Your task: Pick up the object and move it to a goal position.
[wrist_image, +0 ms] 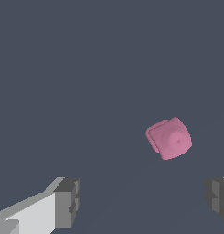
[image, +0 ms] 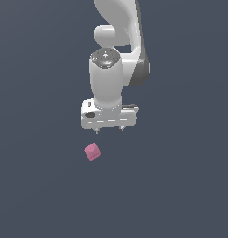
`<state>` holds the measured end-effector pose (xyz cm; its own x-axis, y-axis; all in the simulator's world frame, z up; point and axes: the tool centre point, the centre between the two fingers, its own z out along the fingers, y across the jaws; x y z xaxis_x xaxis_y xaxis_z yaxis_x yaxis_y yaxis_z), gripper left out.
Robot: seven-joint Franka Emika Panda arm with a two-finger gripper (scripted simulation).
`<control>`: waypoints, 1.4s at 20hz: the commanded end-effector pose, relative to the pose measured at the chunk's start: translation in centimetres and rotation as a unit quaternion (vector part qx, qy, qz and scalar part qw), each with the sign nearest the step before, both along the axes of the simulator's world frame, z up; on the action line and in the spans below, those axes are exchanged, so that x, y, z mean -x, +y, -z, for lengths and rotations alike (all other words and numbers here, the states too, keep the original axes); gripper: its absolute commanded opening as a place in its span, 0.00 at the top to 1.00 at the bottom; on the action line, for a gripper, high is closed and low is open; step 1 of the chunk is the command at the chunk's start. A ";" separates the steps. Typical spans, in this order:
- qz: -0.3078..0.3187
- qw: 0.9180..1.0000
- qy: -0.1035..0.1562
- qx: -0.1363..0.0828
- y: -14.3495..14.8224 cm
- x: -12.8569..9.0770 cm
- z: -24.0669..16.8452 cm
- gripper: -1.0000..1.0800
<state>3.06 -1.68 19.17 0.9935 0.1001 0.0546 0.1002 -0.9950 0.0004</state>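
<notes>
Hanging over a plain dark slate-blue worktop (image: 36, 186), the white Panda arm (image: 122, 37) points its wrist straight down. The gripper (image: 109, 130) sits at the end of the arm's pale cylindrical last link, and in the exterior view only two short fingertips show below the white hand body.

Gripper state: wide open. In the wrist view the two grey fingertip pads (wrist_image: 67, 201) stand far apart at opposite edges of the picture, with bare worktop between them. Nothing is held; nothing touches either pad.

Object: one small pink irregular blocky lump, matte, with a rounded bulge on top, much smaller than the gripper's hand body. It lies on the worktop by itself, turned at an angle so that its sides do not line up with the gripper's fingers. In the exterior view it lies below the gripper in the picture and a little toward the exterior view's left of the fingertips, clear of them. In the wrist view the lump (wrist_image: 169, 138) sits beyond the line joining the two pads, nearer to the pad that is cut off at the picture's edge than to the other, and apart from both.

No goal marker can be made out in either view.
</notes>
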 end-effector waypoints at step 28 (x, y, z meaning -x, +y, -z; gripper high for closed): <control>-0.236 0.971 0.026 0.009 -8.9 -2.3 10.1 0.04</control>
